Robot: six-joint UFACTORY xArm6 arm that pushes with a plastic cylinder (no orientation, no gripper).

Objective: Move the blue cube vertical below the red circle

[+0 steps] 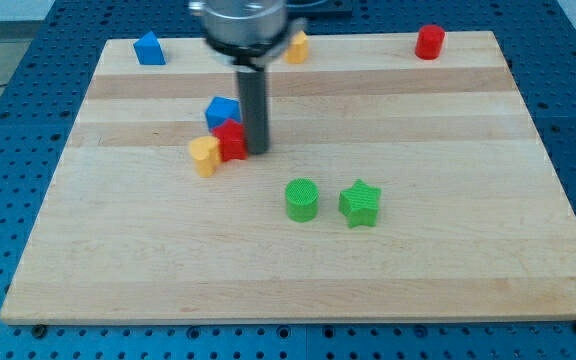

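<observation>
Wooden board (298, 270); my tip (257, 151) beside red block (232, 140), shape unclear; no claw; blue cube (222, 111) behind.

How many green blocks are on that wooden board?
2. A green cylinder and a green star sit side by side, right of the board's middle toward the view's bottom. The arm could hide more near the top.

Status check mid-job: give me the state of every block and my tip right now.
blue cube: touching red block
red block: against my tip
yellow block: touching red block
my tip: down, right of cluster
red circle: alone, top right
green cylinder, green star: side by side
</observation>
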